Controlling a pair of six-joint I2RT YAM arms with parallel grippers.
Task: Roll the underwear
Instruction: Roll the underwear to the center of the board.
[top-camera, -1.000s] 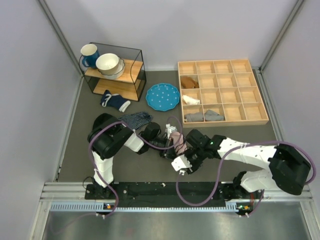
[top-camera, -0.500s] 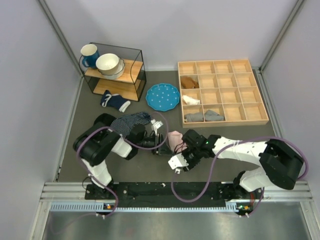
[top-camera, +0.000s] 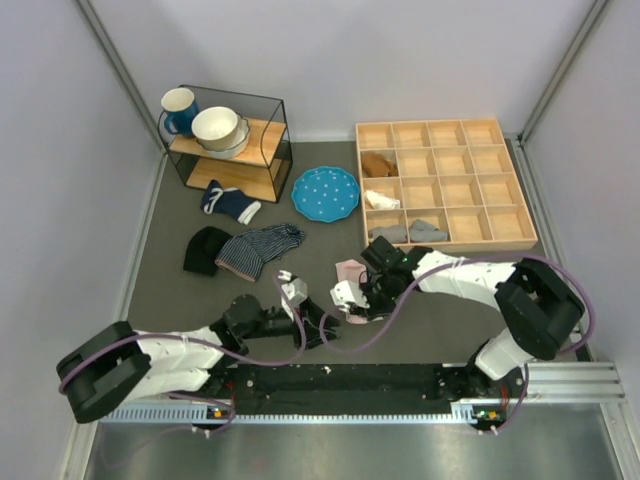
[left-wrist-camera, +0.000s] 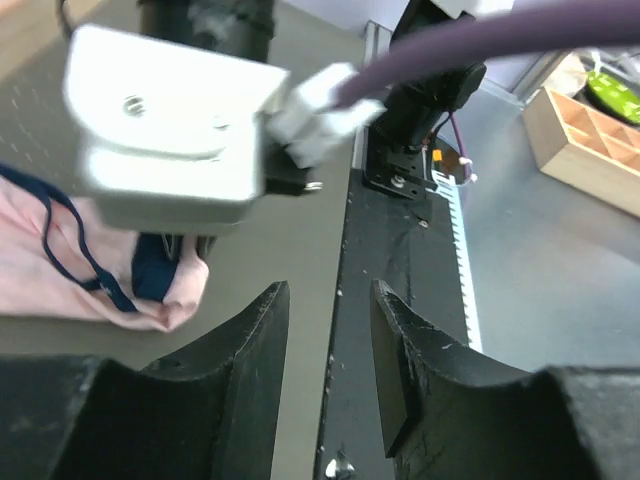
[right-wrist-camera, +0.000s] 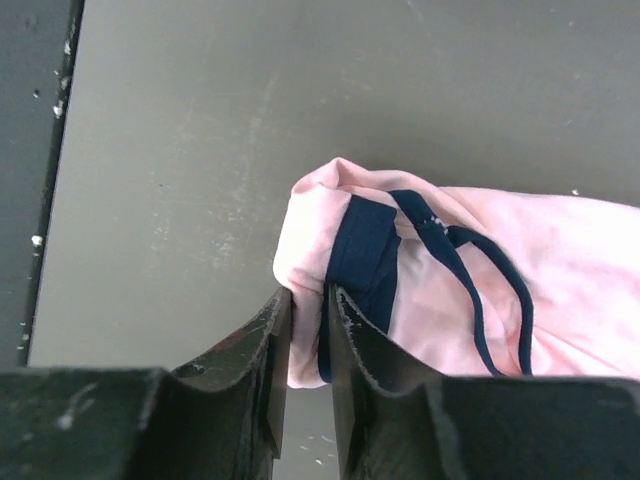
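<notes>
while the right pincer (right-wrist-camera: 308, 300) grips the underwear (right-wrist-camera: 590, 260) by its trimmed edge, the left pincer (left-wrist-camera: 325, 300) gapes empty nearby

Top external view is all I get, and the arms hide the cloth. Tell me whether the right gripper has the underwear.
Observer: Yes. The right wrist camera shows the right gripper shut on a folded corner of the pink underwear, beside its navy trim.
Operator: Report the left gripper.
Observer: The left gripper is open, with nothing between its fingers.
Operator: Say where the rest of the cloth lies.
Observer: It lies spread on the table, not rolled.
</notes>
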